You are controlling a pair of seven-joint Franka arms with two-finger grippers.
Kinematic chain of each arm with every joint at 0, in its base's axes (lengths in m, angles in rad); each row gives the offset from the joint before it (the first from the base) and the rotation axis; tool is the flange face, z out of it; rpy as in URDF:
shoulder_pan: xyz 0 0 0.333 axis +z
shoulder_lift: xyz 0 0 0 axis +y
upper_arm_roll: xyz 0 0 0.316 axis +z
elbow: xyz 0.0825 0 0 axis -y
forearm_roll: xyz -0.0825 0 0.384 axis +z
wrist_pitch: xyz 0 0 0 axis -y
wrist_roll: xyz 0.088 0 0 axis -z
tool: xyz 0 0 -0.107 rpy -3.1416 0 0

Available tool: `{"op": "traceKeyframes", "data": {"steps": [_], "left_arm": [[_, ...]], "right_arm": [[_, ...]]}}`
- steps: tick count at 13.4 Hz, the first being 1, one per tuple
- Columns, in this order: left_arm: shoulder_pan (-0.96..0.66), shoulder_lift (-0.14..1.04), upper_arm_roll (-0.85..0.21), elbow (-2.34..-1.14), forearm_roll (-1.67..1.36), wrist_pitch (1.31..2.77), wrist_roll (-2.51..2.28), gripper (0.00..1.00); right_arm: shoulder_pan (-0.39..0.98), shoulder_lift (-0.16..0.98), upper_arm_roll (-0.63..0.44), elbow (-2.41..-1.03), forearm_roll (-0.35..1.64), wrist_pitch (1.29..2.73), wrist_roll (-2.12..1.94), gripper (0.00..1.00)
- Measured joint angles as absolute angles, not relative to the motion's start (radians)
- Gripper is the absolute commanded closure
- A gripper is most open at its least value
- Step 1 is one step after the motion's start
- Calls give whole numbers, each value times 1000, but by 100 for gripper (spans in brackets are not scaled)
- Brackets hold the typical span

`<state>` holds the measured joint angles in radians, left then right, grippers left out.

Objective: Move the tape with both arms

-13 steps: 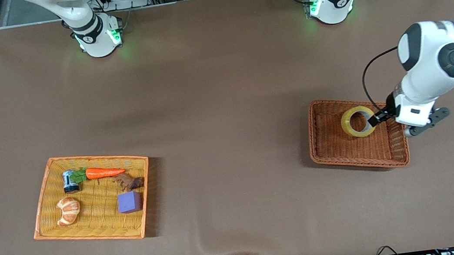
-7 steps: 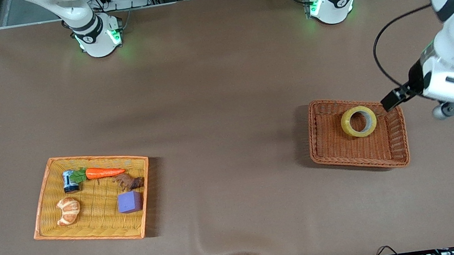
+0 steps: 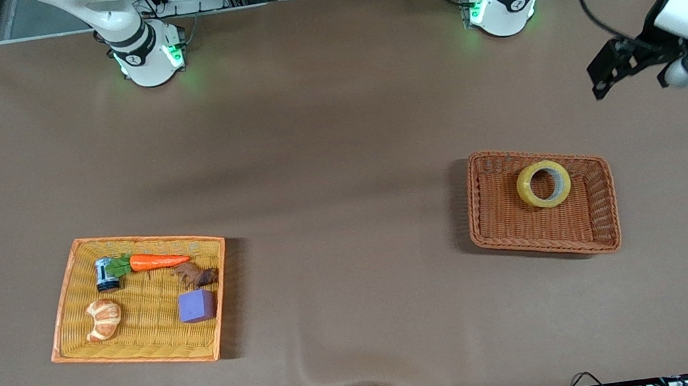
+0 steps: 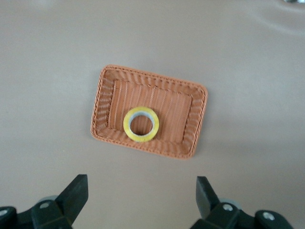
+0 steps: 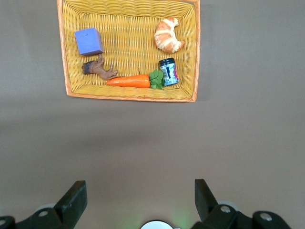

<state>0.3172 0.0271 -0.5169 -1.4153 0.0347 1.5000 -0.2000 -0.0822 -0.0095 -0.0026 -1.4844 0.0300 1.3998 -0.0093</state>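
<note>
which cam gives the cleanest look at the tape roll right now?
Left wrist view: the tape sits mid-frame, seen straight down, lying flat in the brown basket with its grey core visible, between the open left gripper's fingers. Front view shows the tape too, smaller and off to one side. Right wrist view doesn't show it at all.

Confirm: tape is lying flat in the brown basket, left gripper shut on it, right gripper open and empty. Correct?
Not quite. The left gripper is not shut on the tape; it is open and empty, up over the bare table at the left arm's end. The left wrist view shows its fingers spread, with the tape lying flat in the brown basket below. The right gripper is open and empty, as you said.
</note>
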Motion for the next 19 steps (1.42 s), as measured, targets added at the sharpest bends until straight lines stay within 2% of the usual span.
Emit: {"op": "traceKeyframes", "data": {"steps": [3,19], "left_arm": [[368,4,-513,-1425,-7,1461,-137,0],[369,0,-515,-1443,-8,1461,-137,0]], "right_arm": [[-82,-9,-2,-1484,30,1400,-9,0],[-82,-8,-1,-1484,30,1400,-9,0]]}}
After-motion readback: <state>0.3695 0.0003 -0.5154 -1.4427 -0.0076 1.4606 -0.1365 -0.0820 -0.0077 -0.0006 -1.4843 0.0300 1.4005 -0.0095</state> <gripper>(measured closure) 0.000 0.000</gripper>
